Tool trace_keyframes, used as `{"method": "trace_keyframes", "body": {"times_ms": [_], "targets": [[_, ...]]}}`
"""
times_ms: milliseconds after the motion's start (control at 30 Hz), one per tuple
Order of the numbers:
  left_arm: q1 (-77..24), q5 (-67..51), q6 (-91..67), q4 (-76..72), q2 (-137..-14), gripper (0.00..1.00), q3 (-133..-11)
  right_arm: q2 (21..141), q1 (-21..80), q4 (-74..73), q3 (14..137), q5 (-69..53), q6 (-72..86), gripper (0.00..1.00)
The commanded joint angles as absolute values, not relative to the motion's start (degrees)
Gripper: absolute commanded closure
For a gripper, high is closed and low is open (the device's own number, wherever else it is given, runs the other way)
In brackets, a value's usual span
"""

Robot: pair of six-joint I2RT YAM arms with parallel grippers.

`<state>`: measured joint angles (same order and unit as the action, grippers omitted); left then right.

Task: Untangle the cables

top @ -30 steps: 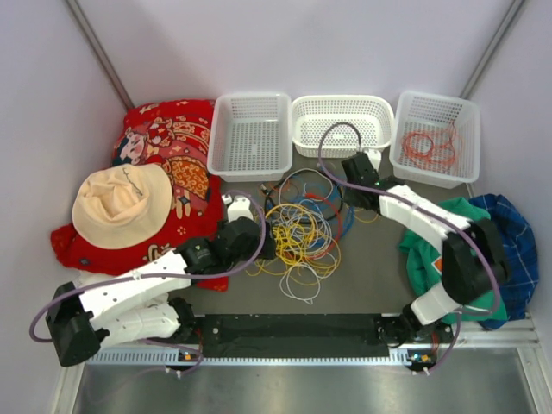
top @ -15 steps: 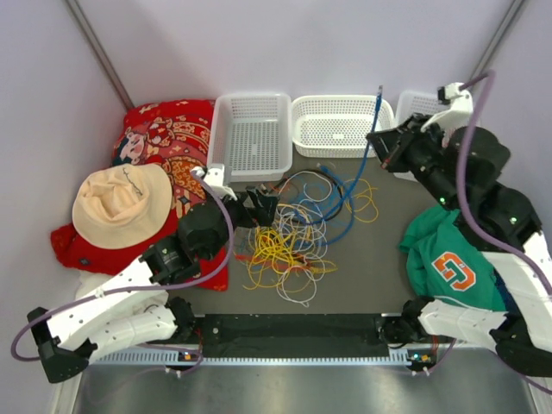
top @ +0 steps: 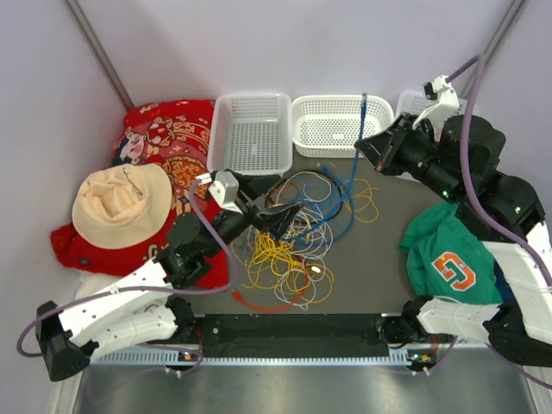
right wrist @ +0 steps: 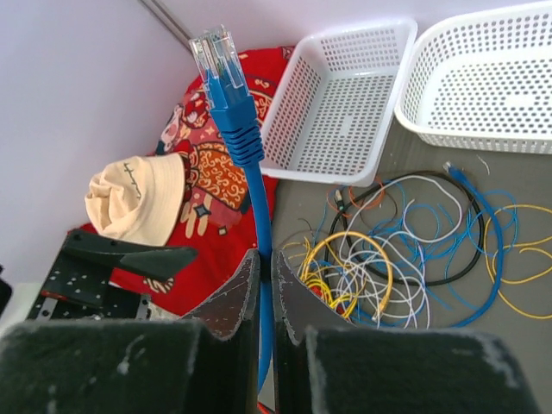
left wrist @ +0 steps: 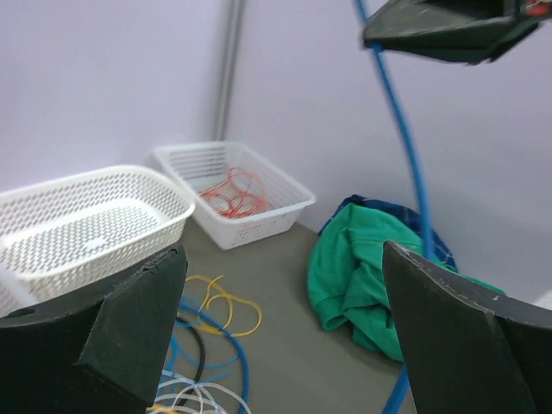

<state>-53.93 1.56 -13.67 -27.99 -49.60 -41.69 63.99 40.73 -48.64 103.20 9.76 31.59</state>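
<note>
A tangle of thin looped cables [top: 293, 246] in yellow, white, blue and black lies at the centre of the dark grey table [top: 379, 250]. One blue cable [right wrist: 259, 216] with a clear plastic plug [right wrist: 216, 50] rises out of it toward the upper right of the overhead view. The right gripper [right wrist: 263, 289] has its fingers pinched narrowly on that blue cable a little below the plug, holding it high above the pile. The left gripper [left wrist: 283, 259] hovers over the left side of the heap, jaws spread wide with nothing between them. Three white perforated plastic baskets [top: 341, 102] stand in a row behind the pile, toward the top of the frame. The rightmost basket [left wrist: 259, 226] holds a coil of red-orange wire [left wrist: 231, 190]. Another loose red-orange wire [top: 263, 304] lies at the lower edge of the heap.

The risk lies in the blue cable's lower run, which appears threaded through the other loops. A harder pull could drag the whole heap along, cinch a knot tight, or slide the cable out of the pinch, since nothing pins the pile down.
</note>
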Motion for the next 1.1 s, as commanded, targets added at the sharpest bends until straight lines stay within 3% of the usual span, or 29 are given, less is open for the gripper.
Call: {"method": "trace_keyframes", "body": {"times_ms": [0,400,467,533,567,600,633,667,733,767,800,900,1067], "targets": [[-53.88,-9.66,-11.34,-38.4,-50.44,0.01,-41.57,63.46,41.4,-48.87,103.19,8.61,33.49,1.0],[-53.88,-26.8,-13.62,-36.47,-63.8,0.05,-47.19,64.25,41.31,-47.9,101.08,4.75,35.59,1.0],[-53.88,-26.37,-13.01,-36.47,-65.03,0.21,-47.37,63.9,41.4,-47.64,100.2,4.4,35.86,1.0],[-53.88,-25.32,-12.31,-36.3,-66.09,0.43,-47.9,63.2,41.31,-47.55,99.58,4.57,35.77,1.0],[-53.88,-24.88,-12.04,-36.47,-66.18,0.68,-47.99,62.93,41.4,-47.64,99.06,4.74,35.77,1.0],[-53.88,-24.61,-11.78,-36.39,-66.01,0.79,-48.25,62.84,41.31,-47.55,98.62,4.92,35.68,1.0],[-53.88,-23.3,-10.99,-35.08,-65.92,1.0,-48.69,62.32,41.4,-47.55,98.27,5.44,35.6,1.0],[-53.88,-21.64,-10.99,-33.94,-66.0,1.0,-49.3,62.14,41.4,-47.64,97.39,5.8,35.6,0.96],[-53.79,-14.81,-11.34,-31.74,-65.66,1.0,-51.32,61.96,41.31,-48.42,96.77,6.5,35.33,0.59],[-53.44,-11.98,-11.51,-29.38,-65.74,1.0,-52.2,61.96,41.31,-48.78,96.07,7.11,35.25,0.29],[-53.09,-8.12,-11.95,-27.44,-66.44,1.0,-54.82,61.88,41.4,-49.13,95.54,7.64,35.24,0.22],[-47.83,-3.08,-14.58,-18.57,-71.34,1.0,-63.93,59.86,41.31,-49.13,91.95,10.01,35.25,0.07],[-37.55,1.56,-17.85,-6.86,-84.34,1.0,-82.49,54.68,41.31,-45.62,82.89,12.39,34.72,0.06]]}}
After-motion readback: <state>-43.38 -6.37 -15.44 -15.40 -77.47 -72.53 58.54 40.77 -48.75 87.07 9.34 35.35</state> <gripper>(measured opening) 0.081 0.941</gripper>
